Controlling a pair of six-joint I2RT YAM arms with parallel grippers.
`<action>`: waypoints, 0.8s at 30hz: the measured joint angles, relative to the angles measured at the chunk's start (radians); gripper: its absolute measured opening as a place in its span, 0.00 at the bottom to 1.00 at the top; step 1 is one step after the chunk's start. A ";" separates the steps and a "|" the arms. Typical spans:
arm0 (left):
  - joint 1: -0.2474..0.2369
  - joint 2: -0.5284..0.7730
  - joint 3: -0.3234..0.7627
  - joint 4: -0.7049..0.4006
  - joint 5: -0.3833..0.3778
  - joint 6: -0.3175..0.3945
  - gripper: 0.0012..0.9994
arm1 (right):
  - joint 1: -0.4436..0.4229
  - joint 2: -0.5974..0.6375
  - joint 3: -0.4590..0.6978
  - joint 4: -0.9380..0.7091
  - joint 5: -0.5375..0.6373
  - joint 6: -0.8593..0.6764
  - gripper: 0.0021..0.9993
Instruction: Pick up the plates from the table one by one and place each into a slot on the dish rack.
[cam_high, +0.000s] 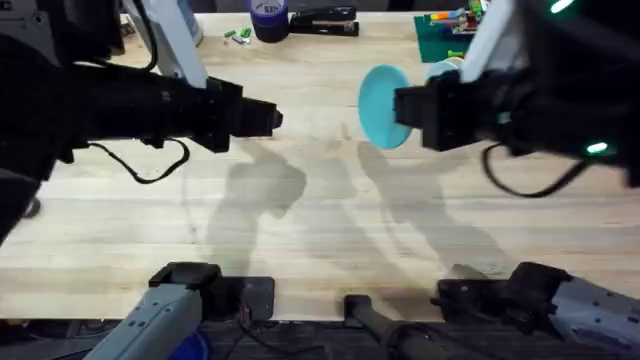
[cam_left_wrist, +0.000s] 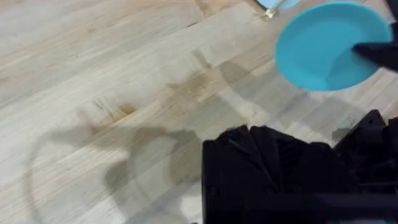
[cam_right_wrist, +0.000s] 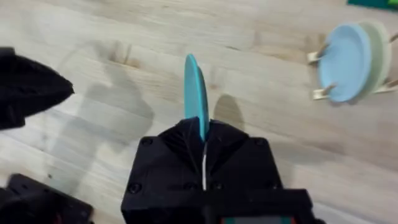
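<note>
I had the right gripper (cam_right_wrist: 202, 134) raised above the table (cam_high: 300, 220), its two black fingers pressed together on the lower edge of the turquoise plate (cam_high: 383, 105). From the right wrist camera the plate (cam_right_wrist: 196, 93) stood edge-on, rising straight up out of the narrow seam between the fingers. Overhead, its round face pointed toward the left arm, with the fingers gripping its right-hand side. Beyond it I saw the dish rack (cam_right_wrist: 323, 93) on the table, already holding a pale blue plate (cam_right_wrist: 344, 62) and a cream plate (cam_right_wrist: 377, 56) upright between its pegs. My left gripper (cam_high: 268, 118) hovered well apart from the turquoise plate, carrying nothing; its fingers were together.
</note>
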 joint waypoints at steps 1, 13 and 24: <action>-0.002 -0.002 0.000 0.000 -0.002 0.003 0.04 | -0.006 0.000 0.027 -0.029 0.000 -0.023 0.03; -0.004 -0.002 0.000 0.033 -0.009 0.143 0.04 | -0.108 -0.006 0.265 -0.272 0.000 -0.261 0.03; -0.004 -0.002 0.000 0.062 -0.012 0.170 0.99 | -0.230 -0.006 0.334 -0.358 0.000 -0.428 0.03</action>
